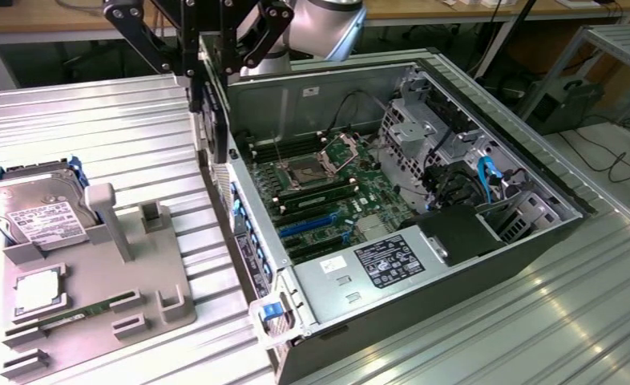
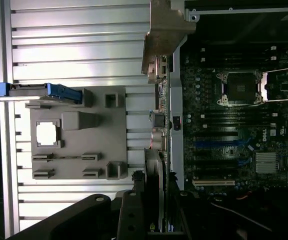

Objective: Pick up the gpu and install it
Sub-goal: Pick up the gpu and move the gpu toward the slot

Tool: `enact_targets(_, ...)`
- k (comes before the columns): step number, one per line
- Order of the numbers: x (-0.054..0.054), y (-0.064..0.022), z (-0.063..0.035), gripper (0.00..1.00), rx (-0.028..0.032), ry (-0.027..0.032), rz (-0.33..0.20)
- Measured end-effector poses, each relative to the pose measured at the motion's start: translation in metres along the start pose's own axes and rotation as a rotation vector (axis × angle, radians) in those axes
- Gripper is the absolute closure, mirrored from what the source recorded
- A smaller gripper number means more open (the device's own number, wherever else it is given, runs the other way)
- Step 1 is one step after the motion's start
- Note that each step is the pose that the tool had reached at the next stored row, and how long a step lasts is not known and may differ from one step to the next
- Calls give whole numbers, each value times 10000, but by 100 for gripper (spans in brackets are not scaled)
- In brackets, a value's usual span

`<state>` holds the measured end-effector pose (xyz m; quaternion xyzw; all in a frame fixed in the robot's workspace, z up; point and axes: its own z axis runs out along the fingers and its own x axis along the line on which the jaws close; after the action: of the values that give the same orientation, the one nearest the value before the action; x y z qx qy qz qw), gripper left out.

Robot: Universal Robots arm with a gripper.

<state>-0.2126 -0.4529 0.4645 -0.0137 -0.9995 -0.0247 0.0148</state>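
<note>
Ribbed aluminium tabletop (image 1: 112,120) runs under everything I can see from my station, with office desks and cables behind it. My gripper (image 1: 206,76) hangs at the top of the exterior view. Its black linkage fingers (image 1: 157,48) are clamped on the gpu (image 1: 210,120), a thin flat dark rectangular card that hangs on edge straight down from the jaws. Through the wrist view I see that card edge-on between the two fingers.

Directly beneath the gripper is the side wall of the open grey metal computer tower case (image 1: 293,100), which lies on its side. I cannot tell whether the card's lower edge touches that wall. Below the gripper and towards the exterior view's right, the green motherboard (image 1: 326,180) lies flat inside the case. An open silver processor socket (image 1: 304,170) sits on it nearer the gripper, and the blue expansion slots (image 1: 309,224) are farther off. The card is well apart from those slots and not yet seated. A silver power supply box with a black label (image 1: 385,261) fills the case's end nearest the exterior camera.

On the gripper's other side, towards the exterior view's left, a grey moulded parts tray (image 1: 90,297) rests on the table. It carries a silver boxy hard drive with a white label (image 1: 37,216), a square silver processor chip (image 1: 37,293) and a slim green memory stick (image 1: 80,311).
</note>
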Motion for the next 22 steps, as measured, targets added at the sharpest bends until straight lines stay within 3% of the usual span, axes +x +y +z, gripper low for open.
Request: enact_targets(22,-236,7,-4,73,0,0,0)
